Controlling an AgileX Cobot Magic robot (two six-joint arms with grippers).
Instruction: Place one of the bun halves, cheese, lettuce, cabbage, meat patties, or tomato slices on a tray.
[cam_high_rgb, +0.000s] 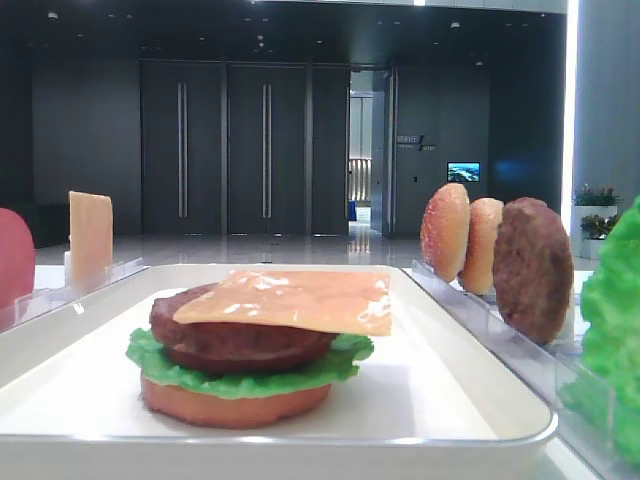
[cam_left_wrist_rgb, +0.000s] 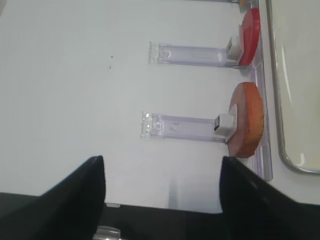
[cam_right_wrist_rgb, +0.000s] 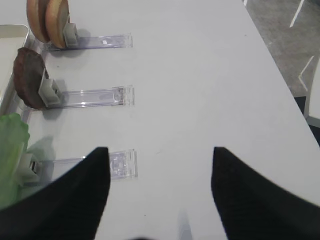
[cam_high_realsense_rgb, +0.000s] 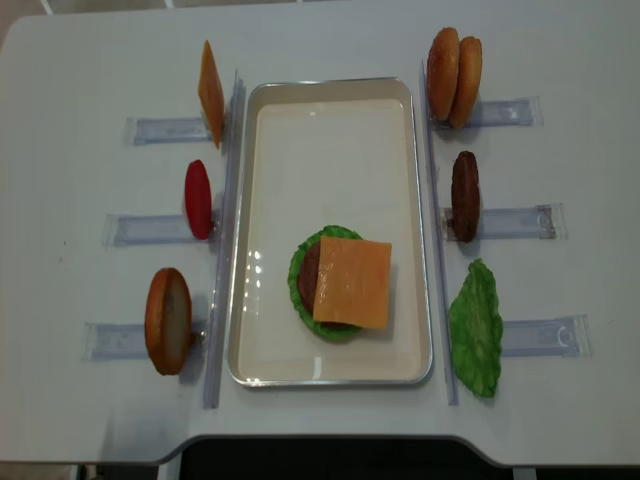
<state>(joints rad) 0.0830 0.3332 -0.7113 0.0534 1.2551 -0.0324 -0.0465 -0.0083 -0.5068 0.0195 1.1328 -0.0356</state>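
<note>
On the white tray (cam_high_realsense_rgb: 330, 120) a stack lies: bun half (cam_high_rgb: 235, 405), lettuce (cam_high_rgb: 240, 378), meat patty (cam_high_rgb: 240, 340), and a square cheese slice (cam_high_realsense_rgb: 352, 282) on top. My left gripper (cam_left_wrist_rgb: 162, 160) hangs open over the table's near edge, to the left of a standing bun half (cam_left_wrist_rgb: 246, 120) and a tomato slice (cam_left_wrist_rgb: 250, 37). My right gripper (cam_right_wrist_rgb: 160, 150) is open over bare table, to the right of the racked lettuce (cam_right_wrist_rgb: 12, 150), a patty (cam_right_wrist_rgb: 27, 77) and two bun halves (cam_right_wrist_rgb: 50, 20). Nothing sits between either pair of fingers. Neither gripper shows in the overhead view.
Clear acrylic racks flank the tray. The left ones hold a cheese slice (cam_high_realsense_rgb: 210, 93), the tomato slice (cam_high_realsense_rgb: 198, 198) and a bun half (cam_high_realsense_rgb: 168, 320). The right ones hold two buns (cam_high_realsense_rgb: 454, 72), a patty (cam_high_realsense_rgb: 465, 195) and lettuce (cam_high_realsense_rgb: 476, 328).
</note>
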